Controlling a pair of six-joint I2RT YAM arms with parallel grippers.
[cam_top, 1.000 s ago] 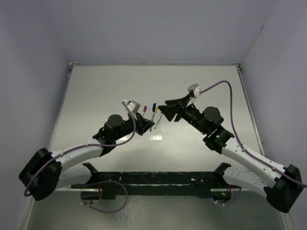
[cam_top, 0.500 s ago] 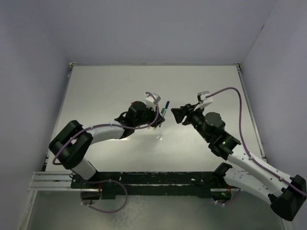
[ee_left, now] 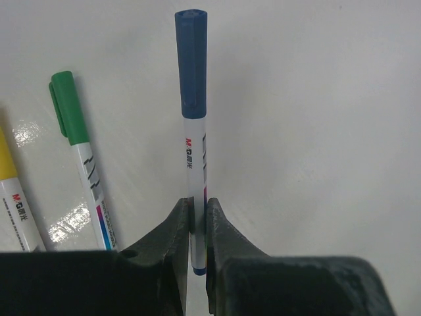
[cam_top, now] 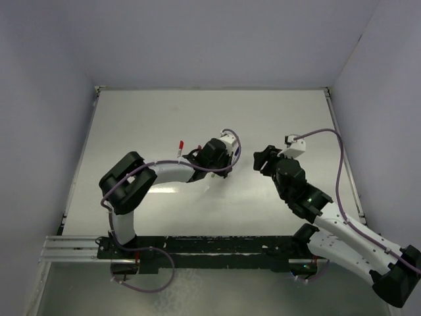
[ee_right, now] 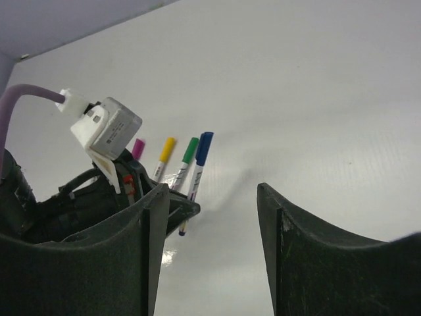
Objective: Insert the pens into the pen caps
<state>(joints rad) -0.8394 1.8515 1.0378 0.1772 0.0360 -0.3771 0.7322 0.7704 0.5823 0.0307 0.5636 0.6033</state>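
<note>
My left gripper (ee_left: 197, 209) is shut on the white barrel of a pen (ee_left: 195, 155) that wears a blue cap (ee_left: 191, 62), the capped end pointing away from the fingers. A green-capped pen (ee_left: 79, 151) and a yellow-capped pen (ee_left: 13, 191) lie on the table just left of it. In the right wrist view the blue cap (ee_right: 204, 147), green cap (ee_right: 190, 150), yellow cap (ee_right: 166, 149) and purple cap (ee_right: 138, 147) stand in a row beside the left gripper (ee_right: 185, 208). My right gripper (ee_right: 212, 191) is open and empty, right of them. A red-capped pen (cam_top: 181, 145) lies apart to the left.
In the top view the left gripper (cam_top: 222, 160) and right gripper (cam_top: 263, 158) face each other mid-table, a short gap between them. The table's raised side edges (cam_top: 84, 155) and purple walls bound the white surface. A black rail (cam_top: 210, 245) runs along the near edge.
My left arm has swung to the right and its gripper now sits right of centre with the blue-capped pen. My right gripper has drawn back to the right. The red-capped pen now shows.
</note>
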